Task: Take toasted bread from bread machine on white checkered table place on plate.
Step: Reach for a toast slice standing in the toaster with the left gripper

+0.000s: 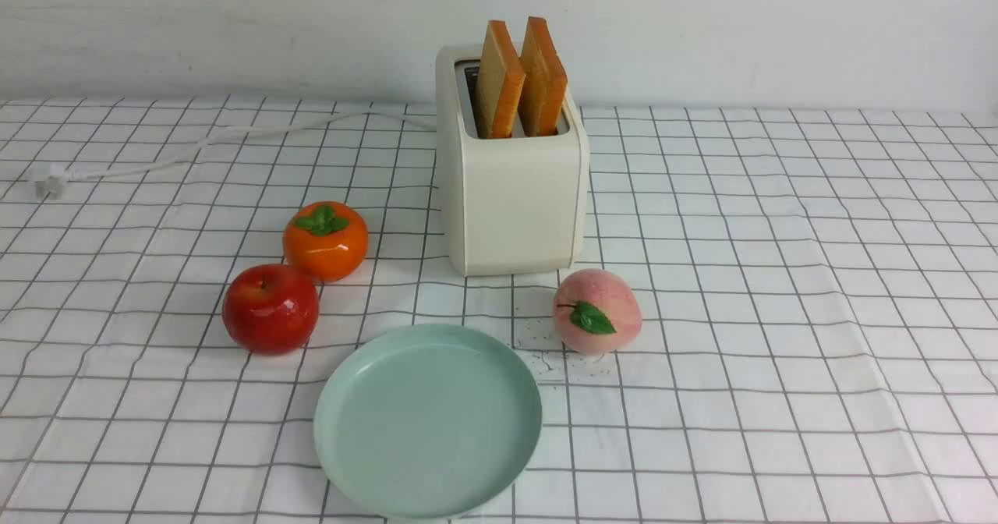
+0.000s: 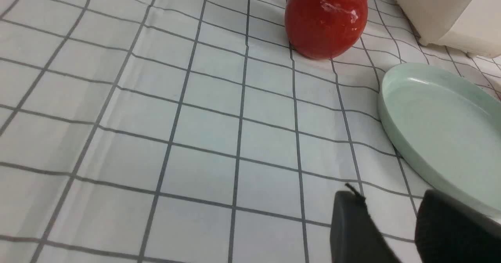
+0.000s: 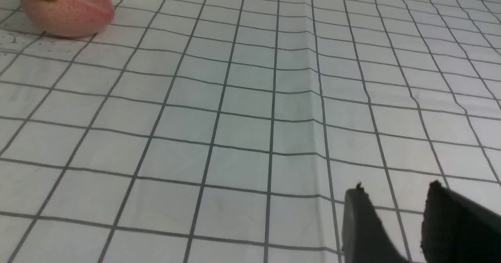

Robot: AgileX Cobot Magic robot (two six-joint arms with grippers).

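2 slices of toasted bread (image 1: pixel 518 79) stand upright in the toaster (image 1: pixel 522 204), upper parts exposed. Plate (image 1: pixel 429 421) lies bare on the checkered worktop (image 1: pixel 780 337), nearer than the toaster. Apple (image 1: pixel 270 309) and persimmon (image 1: pixel 325 241) sit left; peach (image 1: pixel 597 311), right. Left jaws (image 2: pixel 387 220) and right jaws (image 3: pixel 399 220): both parted, holding 0 items.

1. Likely a bench set up to look like a breakfast table; whether it stands in a home or a lab, I cannot tell.
2. At twelve o'clock, a boxy cream-white toaster (image 1: pixel 522 204) before a plain, scuffed white wall (image 1: pixel 741 33).
3. At six, a round pale mint-green plate (image 1: pixel 429 423) on white cloth with thin dark grid lines (image 1: pixel 780 430).
4. At nine, a glossy red apple (image 1: pixel 270 309).
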